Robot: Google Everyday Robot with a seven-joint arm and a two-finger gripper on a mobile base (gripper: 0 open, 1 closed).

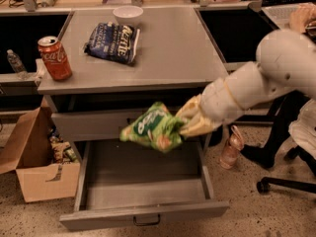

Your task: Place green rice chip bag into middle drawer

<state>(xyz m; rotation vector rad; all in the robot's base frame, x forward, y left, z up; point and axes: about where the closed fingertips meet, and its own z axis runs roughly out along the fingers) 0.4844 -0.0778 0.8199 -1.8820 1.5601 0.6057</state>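
The green rice chip bag [150, 127] is a crumpled light-green foil bag with white lettering. It hangs in the air above the open middle drawer [143, 181], in front of the closed drawer front above it. My gripper [190, 125] is shut on the bag's right end, reaching in from the right on a white arm. The drawer is pulled out, its grey inside bare, with a small dark handle [146, 221] at the front.
On the cabinet top [173, 48] lie a dark blue chip bag [112, 42], a red cola can [54, 58] and a white bowl [128, 15]. An open cardboard box [37, 157] stands left of the drawer. A plastic bottle [231, 147] and chair legs are at the right.
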